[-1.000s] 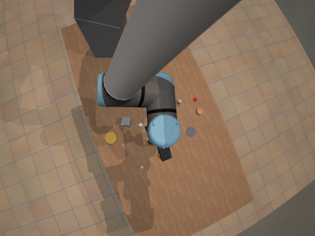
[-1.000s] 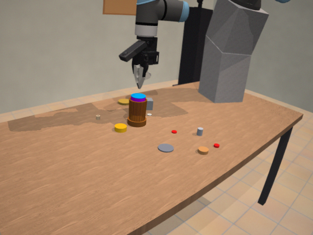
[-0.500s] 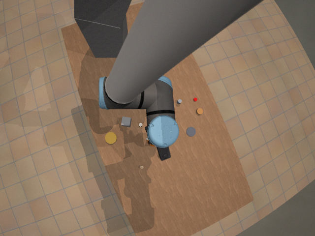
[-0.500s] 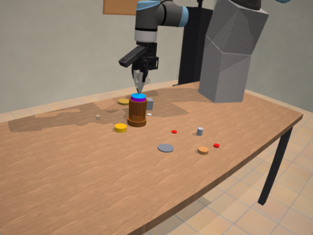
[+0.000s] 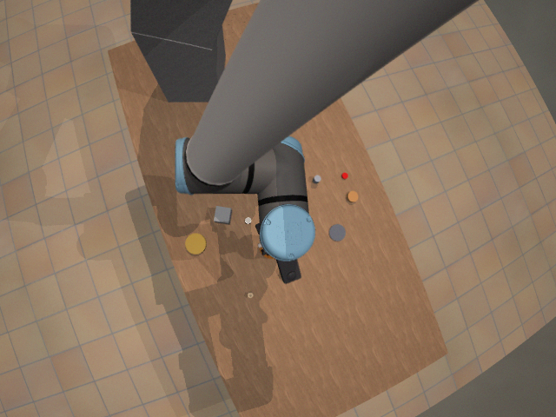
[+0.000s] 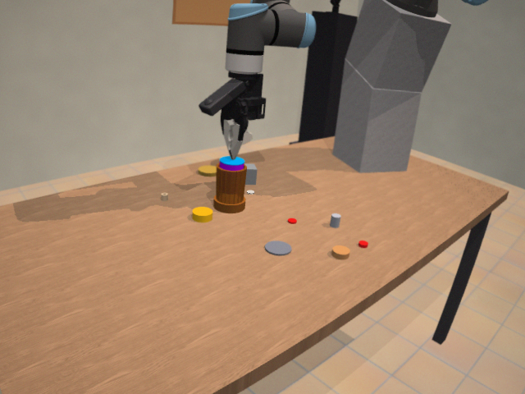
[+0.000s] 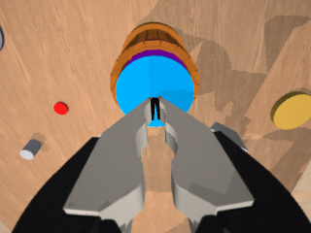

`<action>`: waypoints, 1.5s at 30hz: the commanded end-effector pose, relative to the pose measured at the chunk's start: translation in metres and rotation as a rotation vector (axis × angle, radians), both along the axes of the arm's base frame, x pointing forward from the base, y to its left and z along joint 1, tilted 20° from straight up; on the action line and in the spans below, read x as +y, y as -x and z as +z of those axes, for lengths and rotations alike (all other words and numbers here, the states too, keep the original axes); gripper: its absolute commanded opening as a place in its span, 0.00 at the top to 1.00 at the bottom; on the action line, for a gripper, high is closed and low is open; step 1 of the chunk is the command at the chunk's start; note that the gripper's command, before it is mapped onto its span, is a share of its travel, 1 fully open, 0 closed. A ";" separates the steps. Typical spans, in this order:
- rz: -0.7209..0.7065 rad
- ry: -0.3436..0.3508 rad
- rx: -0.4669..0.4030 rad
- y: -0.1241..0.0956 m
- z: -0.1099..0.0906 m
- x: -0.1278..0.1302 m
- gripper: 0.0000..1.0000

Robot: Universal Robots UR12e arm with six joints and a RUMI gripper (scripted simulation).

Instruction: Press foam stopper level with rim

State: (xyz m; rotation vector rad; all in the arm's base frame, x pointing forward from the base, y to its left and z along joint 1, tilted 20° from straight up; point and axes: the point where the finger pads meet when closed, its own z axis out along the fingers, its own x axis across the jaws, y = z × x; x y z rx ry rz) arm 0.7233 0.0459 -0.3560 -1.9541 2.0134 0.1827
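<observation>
Tool (image 6: pixel 233 156) pinched together on nothing, tips right at the blue stopper (image 6: pixel 231 160), which sticks up above the rim of the brown jar (image 6: pixel 230 186) toward the desk's (image 6: pixel 381 237) far edge. Best press dead-centre, straight down, gently, stopping before it sinks too deep. Jar stands upright, long axis vertical.

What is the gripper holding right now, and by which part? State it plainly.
Nothing. The gripper is shut with its fingers together and empty, tips pointing down at the blue top of the foam stopper, which stands above the rim of the jar.
</observation>
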 end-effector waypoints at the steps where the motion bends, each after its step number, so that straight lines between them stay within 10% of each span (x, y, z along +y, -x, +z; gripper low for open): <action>1: 0.000 0.000 -0.001 -0.001 0.000 0.000 1.00; 45: 0.000 0.000 -0.001 -0.003 -0.018 0.006 1.00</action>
